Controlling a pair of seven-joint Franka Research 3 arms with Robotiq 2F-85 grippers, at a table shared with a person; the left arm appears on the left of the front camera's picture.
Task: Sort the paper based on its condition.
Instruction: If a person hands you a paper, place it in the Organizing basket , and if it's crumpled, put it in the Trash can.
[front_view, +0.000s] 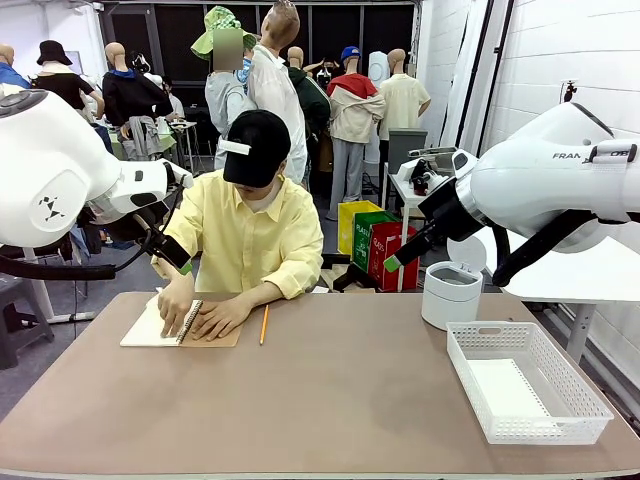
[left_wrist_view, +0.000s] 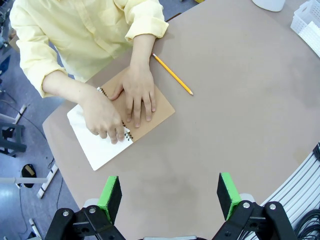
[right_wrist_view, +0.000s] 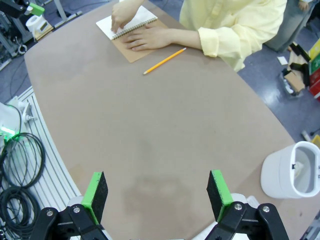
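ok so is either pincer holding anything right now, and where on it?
Nothing held. The left pincer and right pincer are both open above bare table. Only the person's hands press on the notebook.

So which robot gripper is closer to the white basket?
The right gripper. It hangs open above the table's right side, up and left of the white basket. The left gripper is far across the table, up beside the person's notebook.
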